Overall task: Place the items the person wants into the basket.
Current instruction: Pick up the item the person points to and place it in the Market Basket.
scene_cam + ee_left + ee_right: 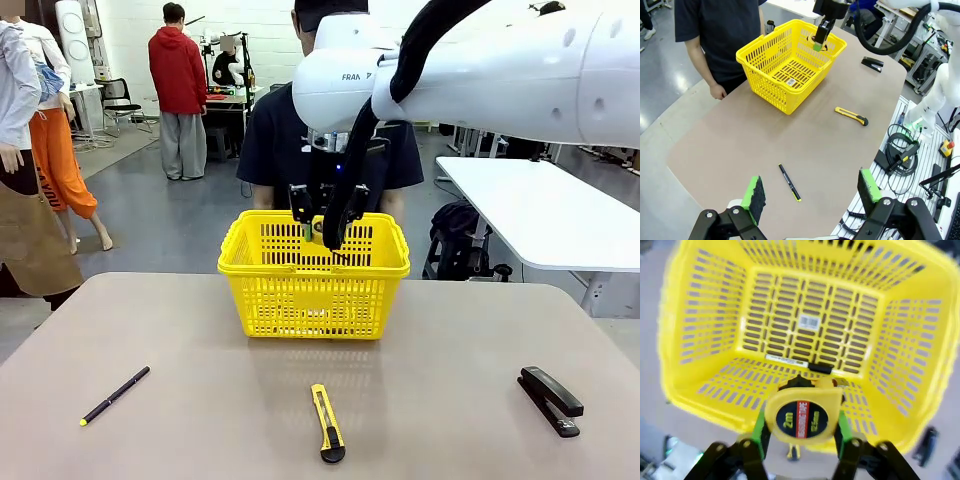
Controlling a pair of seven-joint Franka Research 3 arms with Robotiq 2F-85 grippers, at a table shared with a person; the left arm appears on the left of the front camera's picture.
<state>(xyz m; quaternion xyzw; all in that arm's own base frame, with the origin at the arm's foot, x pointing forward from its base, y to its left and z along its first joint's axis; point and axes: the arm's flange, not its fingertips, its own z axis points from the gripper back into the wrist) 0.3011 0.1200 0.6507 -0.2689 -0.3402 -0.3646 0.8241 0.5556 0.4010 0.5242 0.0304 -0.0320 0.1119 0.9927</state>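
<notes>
- Round yellow tape measure [802,415], red stripe on its black face, clamped between the green pads of the right end effector [800,427]; hanging over the near side of the basket's opening, clear of the basket floor.
- Bright yellow basket [310,270] at the far middle of the tabletop [200,330], handles folded down on the rim.
- On the basket floor, toward the near wall: white marker with black cap [790,361], lying flat; farther in, a barcode label [809,322].
- Yellow-and-black utility knife [326,423] lying flat at the near middle of the tabletop, well apart from the basket.
- Left end effector [811,189] spread wide, nothing between the pads, hovering above the near left of the tabletop.
- Thin black pen with yellow tip [115,395] near left; black stapler [550,400] near right.
- Person [270,140] in a dark t-shirt standing just behind the basket at the far edge.
</notes>
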